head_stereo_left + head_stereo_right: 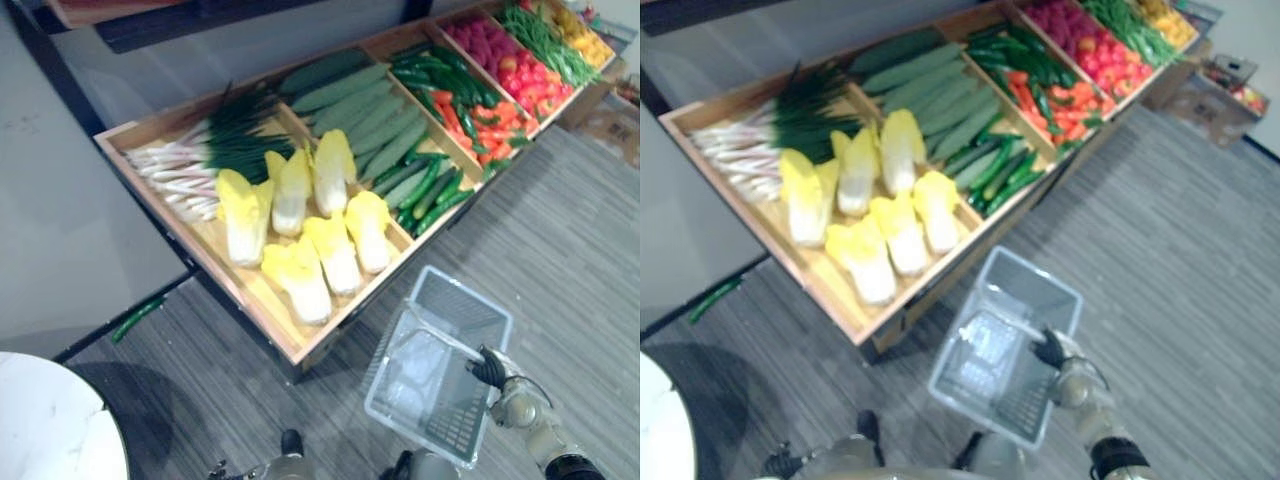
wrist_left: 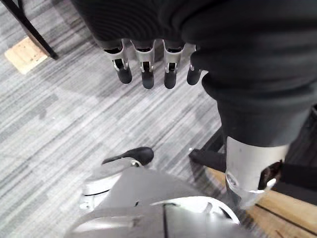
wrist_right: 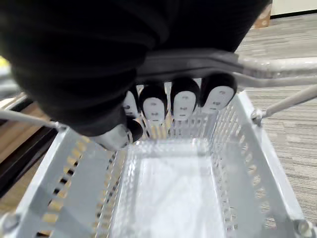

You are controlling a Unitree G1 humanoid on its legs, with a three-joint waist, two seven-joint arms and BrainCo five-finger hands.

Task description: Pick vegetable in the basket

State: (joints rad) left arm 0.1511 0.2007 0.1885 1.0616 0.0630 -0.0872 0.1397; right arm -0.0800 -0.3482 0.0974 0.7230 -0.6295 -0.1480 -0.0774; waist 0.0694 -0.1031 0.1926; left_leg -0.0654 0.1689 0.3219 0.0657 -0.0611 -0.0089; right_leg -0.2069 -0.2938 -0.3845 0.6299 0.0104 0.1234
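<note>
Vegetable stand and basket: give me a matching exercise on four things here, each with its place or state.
Things:
1. basket
2. cabbages
3. cucumbers
4. left hand

Places or states:
A. fingers straight, above the floor
B. empty, its handle held by the right hand
C. pale yellow, in the end compartment of the stand, nearest the robot
D. long and green, in the second compartment

Pairs: 1-B, 2-C, 3-D, 4-A
</note>
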